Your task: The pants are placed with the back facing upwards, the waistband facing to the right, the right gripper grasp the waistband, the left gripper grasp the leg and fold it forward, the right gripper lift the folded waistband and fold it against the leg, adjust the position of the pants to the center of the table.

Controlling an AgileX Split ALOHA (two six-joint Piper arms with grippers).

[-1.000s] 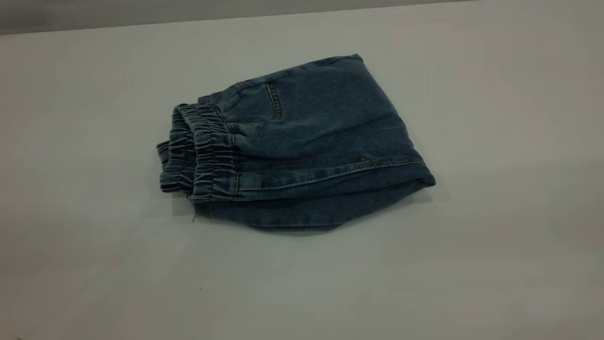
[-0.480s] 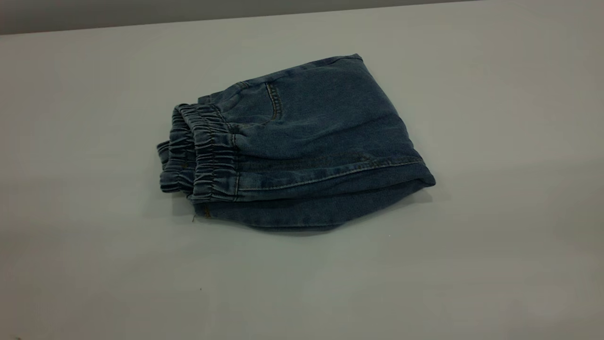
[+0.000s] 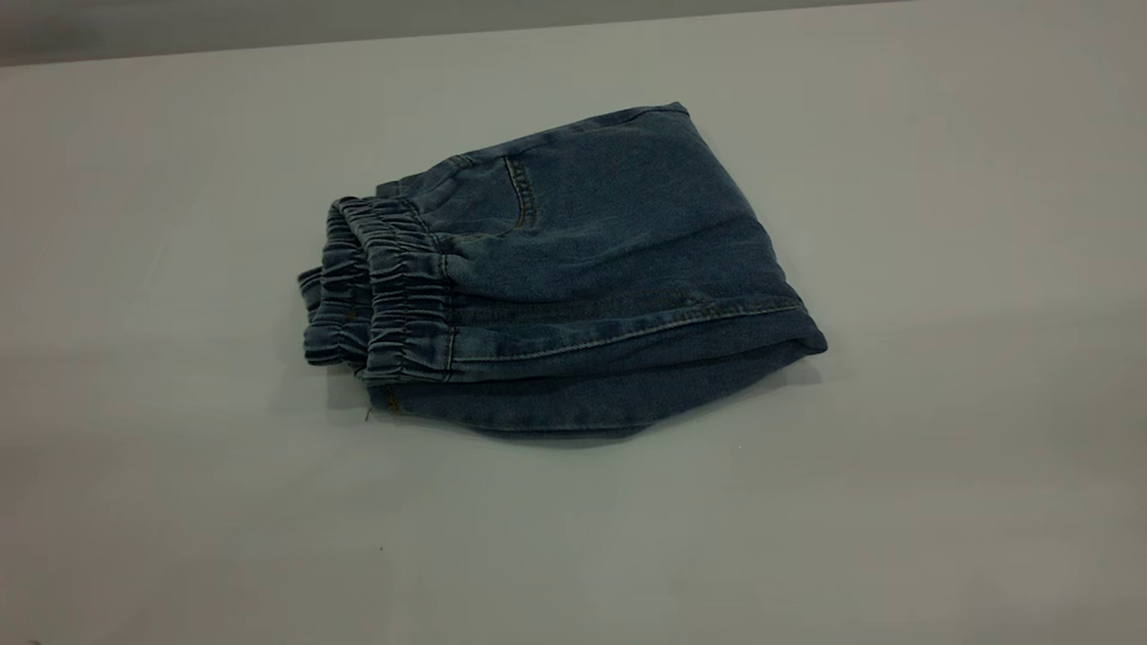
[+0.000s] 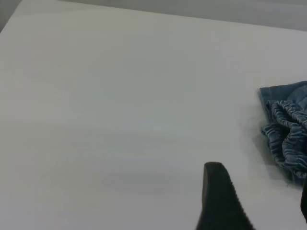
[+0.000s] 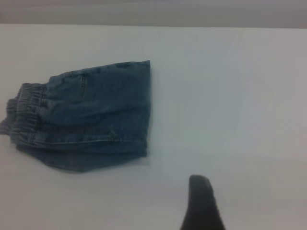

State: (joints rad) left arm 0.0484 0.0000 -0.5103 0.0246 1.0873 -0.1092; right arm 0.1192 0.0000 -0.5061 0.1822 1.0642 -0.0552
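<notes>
- Faded blue denim pants (image 3: 573, 278) lie folded near mid of the smooth white table (image 3: 941, 466), ruffled elastic waistband (image 3: 385, 287) stacked at exterior-view left.
- Black left gripper (image 4: 225, 201) and black right gripper (image 5: 204, 203) hold nothing; spread: can't tell (only one finger each in wrist views).
- Folds look done; prob. only a centring nudge left.

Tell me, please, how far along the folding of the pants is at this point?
Both folds look done: the pants lie as a compact bundle, with the waistband doubled over at the exterior view's left end. Nothing is in hand: the left hand and the right hand are clear of the cloth. The bundle sits near the middle of the table, so at most a small nudge remains.
</notes>
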